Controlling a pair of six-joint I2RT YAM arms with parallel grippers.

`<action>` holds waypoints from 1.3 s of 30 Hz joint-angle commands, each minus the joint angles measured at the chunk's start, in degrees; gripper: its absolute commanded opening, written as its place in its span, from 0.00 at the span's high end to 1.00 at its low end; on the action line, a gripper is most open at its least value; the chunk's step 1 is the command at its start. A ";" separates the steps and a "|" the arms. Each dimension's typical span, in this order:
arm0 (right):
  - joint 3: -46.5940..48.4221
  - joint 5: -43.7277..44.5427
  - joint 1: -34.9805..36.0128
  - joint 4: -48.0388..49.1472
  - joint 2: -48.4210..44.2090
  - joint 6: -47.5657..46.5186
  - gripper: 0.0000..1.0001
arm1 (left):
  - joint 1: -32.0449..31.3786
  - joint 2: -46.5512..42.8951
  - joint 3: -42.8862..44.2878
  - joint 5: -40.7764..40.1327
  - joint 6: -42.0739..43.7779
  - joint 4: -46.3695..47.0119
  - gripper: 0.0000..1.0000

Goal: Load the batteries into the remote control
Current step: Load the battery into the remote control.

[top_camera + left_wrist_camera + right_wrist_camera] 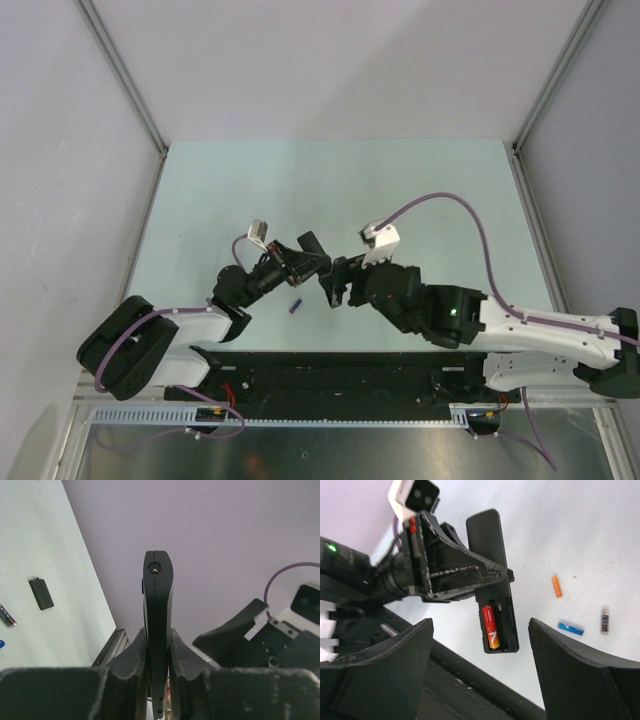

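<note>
Left tool (158, 645) pinched the remote control (158, 590) by its flat faces, edge-on to its own camera and lifted clear of the surface (580, 540). Right tool (480, 630) was spread wide with nothing between its fingers, facing the remote's open recess.

Noted one orange-red cell (490, 626) seated in one lane of the recess; the lane beside it looked bare. I judged the job roughly half done: one cell in, one to go, cover off.

Loose on the surface beyond lay an orange cell (557, 586), a blue cell (570, 628) and a dark grey cell (604, 620), all apart from one another. A small black plate (41, 593) lay flat on the surface, likely the battery door, though I couldn't confirm.

Left to do, by my reckoning: fetch a loose cell with the right tool and seat it in the bare lane.
</note>
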 commanded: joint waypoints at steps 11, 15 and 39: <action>-9.47 -43.22 -26.74 4.36 -10.05 31.20 0.00 | 0.63 -3.39 0.94 -6.26 3.91 4.81 1.00; -9.92 -49.11 -27.45 9.01 -7.77 34.63 0.00 | 0.63 -4.01 1.28 -9.17 6.19 5.26 1.00; -10.10 -47.45 -29.03 13.33 0.76 37.27 0.11 | 0.28 -4.98 0.15 -10.67 8.57 8.33 1.00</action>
